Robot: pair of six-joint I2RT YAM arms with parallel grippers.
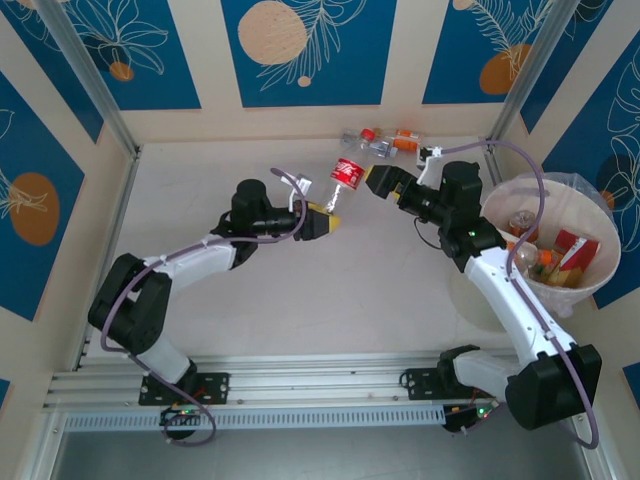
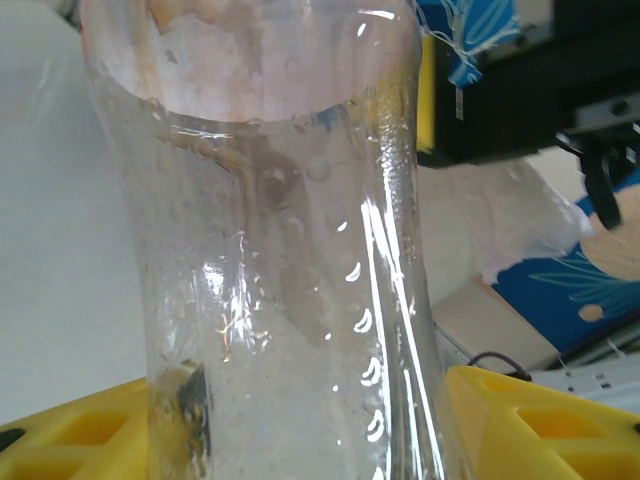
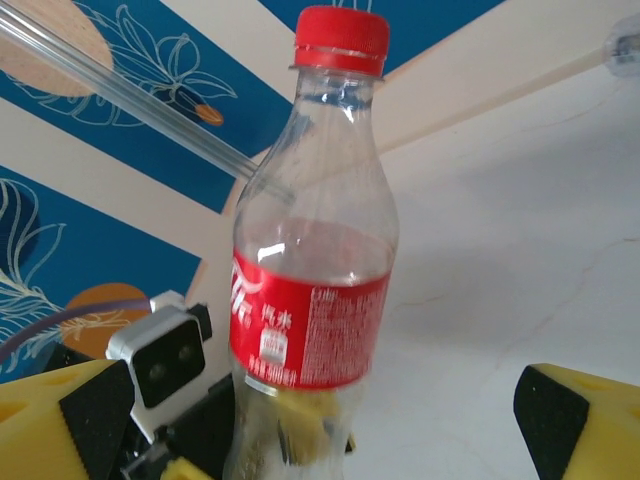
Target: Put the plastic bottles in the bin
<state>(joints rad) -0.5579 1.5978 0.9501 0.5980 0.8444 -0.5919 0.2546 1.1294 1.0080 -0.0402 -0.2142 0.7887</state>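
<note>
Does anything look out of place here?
Nothing looks spilled. A few bottles lie tumbled at the table's far edge, and the left gripper holds a red-labelled bottle by its base, away from the bin.

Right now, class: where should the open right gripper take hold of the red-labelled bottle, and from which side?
Probably the red label band on the bottle, coming from the robot's right: the left gripper clamps its clear base, and the right gripper faces the free middle.

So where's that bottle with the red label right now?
In the top view the red-label bottle is toward the far wall, mid-table, held at its base by the left claw; the open right claw is close beside it.
</note>
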